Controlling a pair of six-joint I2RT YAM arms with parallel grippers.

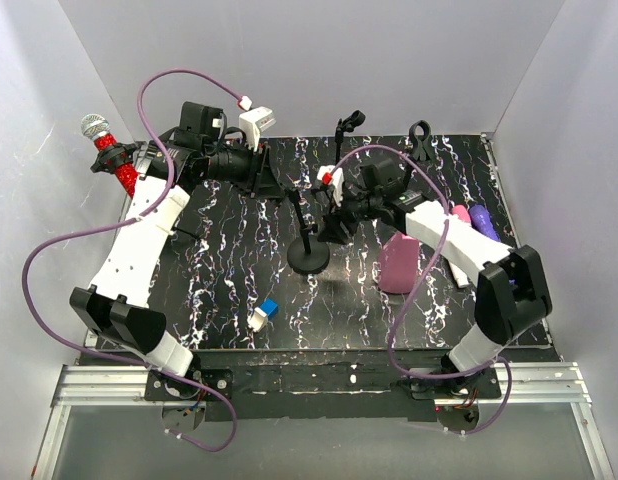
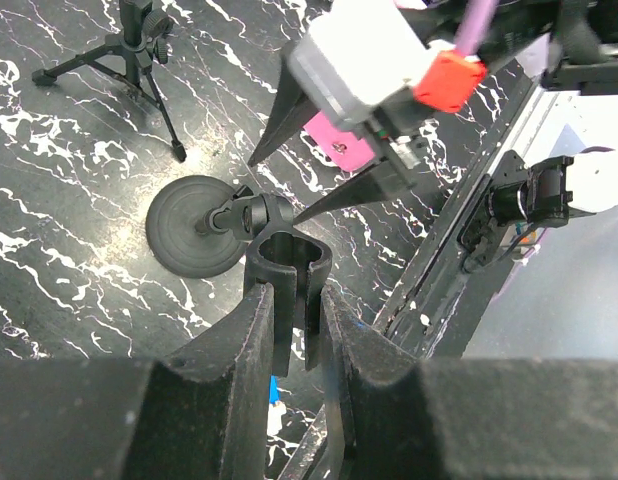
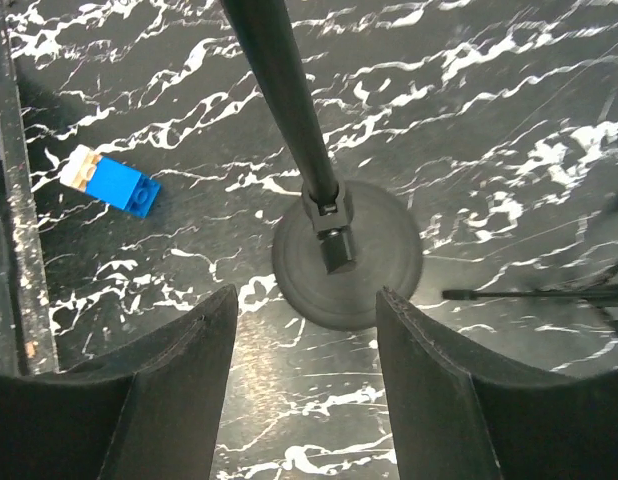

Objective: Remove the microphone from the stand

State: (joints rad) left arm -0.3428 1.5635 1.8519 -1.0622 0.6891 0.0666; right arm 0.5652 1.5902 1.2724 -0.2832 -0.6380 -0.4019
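Observation:
The microphone (image 1: 111, 155), red glitter handle and silver mesh head, is at the far left wall beside my left arm's elbow, well away from the stand; what it rests on I cannot tell. The black stand has a round base (image 1: 309, 258) and a thin pole (image 3: 279, 90). Its clip (image 2: 289, 255) holds nothing, and my left gripper (image 2: 294, 310) is shut on it. My right gripper (image 3: 307, 300) is open just right of the pole, about half-way up, with nothing between its fingers.
A blue and white brick (image 1: 263, 315) lies near the front of the mat. A pink bottle (image 1: 399, 262) and a purple object (image 1: 484, 218) sit on the right. A small tripod (image 1: 344, 135) and a black clamp (image 1: 419, 140) stand at the back.

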